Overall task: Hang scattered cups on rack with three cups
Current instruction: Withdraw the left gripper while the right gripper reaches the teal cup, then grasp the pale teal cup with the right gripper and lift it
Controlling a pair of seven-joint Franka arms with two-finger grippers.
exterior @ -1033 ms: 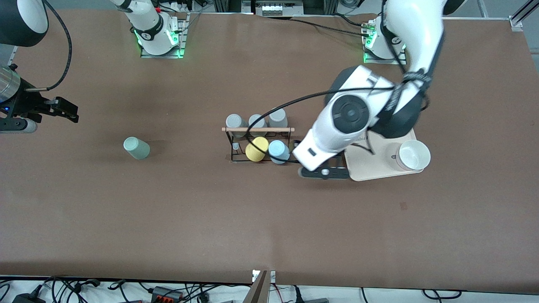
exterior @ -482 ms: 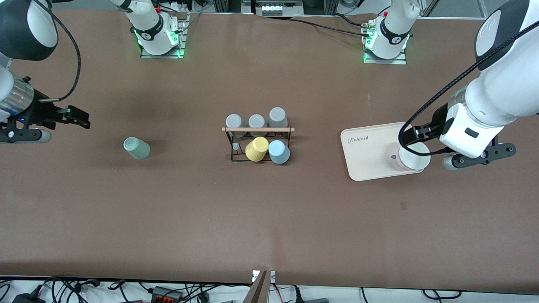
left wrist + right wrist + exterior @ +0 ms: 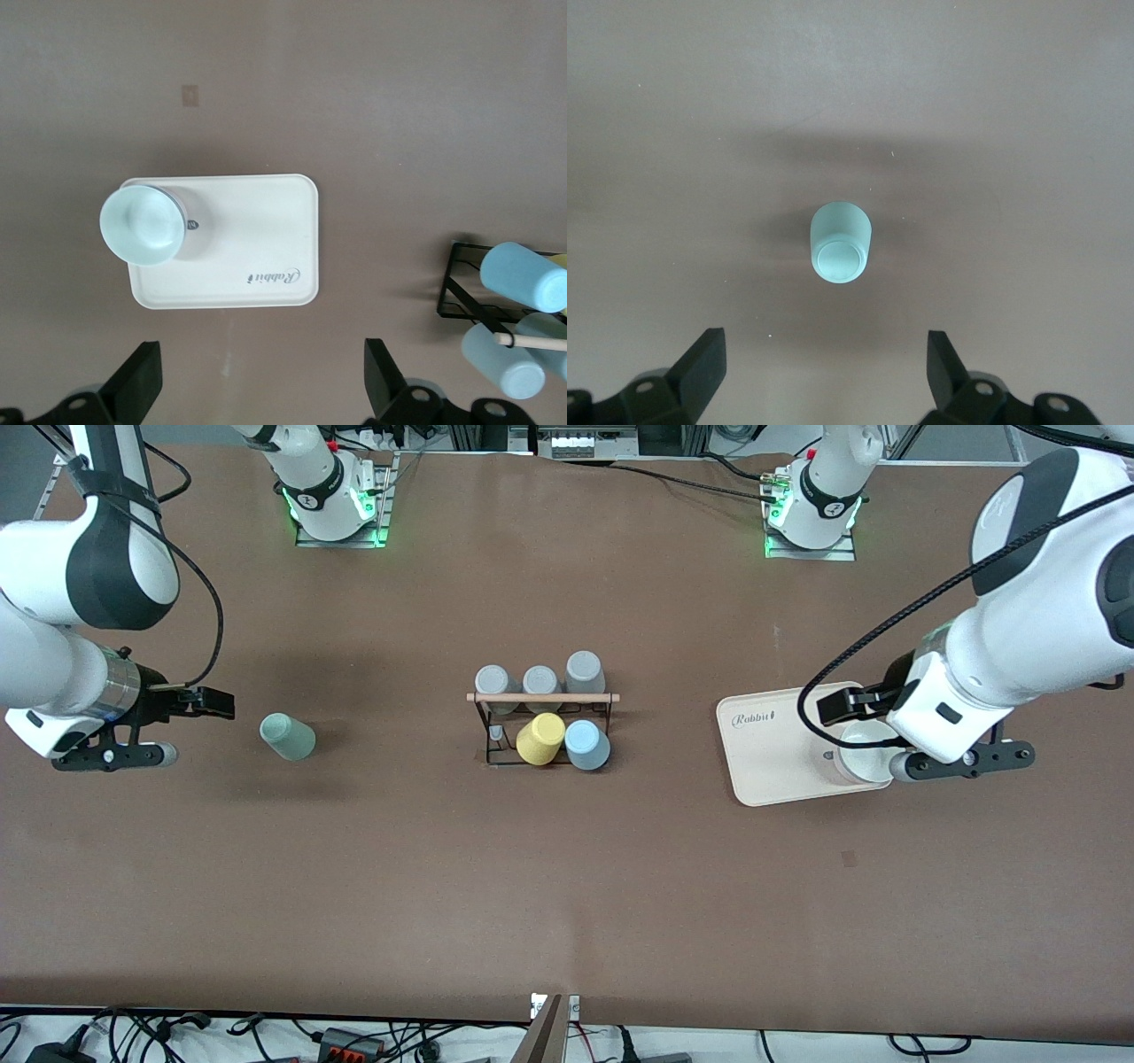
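Now the mint cup [image 3: 287, 737] stands upside down on the bench [image 3: 567, 886], alone, toward the right arm's end and well apart from the rack [image 3: 542, 724]. The right gripper [image 3: 824, 376] hangs over the bench just beside this cup, its jaws wide apart and holding nothing. In the right wrist view the cup sits ahead of the jaws and centred between their lines, with one round end facing the camera, so its long axis runs along the direction of approach, not across the gap. I judge that the right arm is the nearer one, and the jaws only need to go forward and down to take the cup by its sides. The blue cup [image 3: 587, 745] is already on the rack beside a yellow cup [image 3: 540, 739]. The left gripper [image 3: 261, 381] waits over the tray [image 3: 257, 230], jaws also apart and empty, near a white cup [image 3: 142, 224] standing there.
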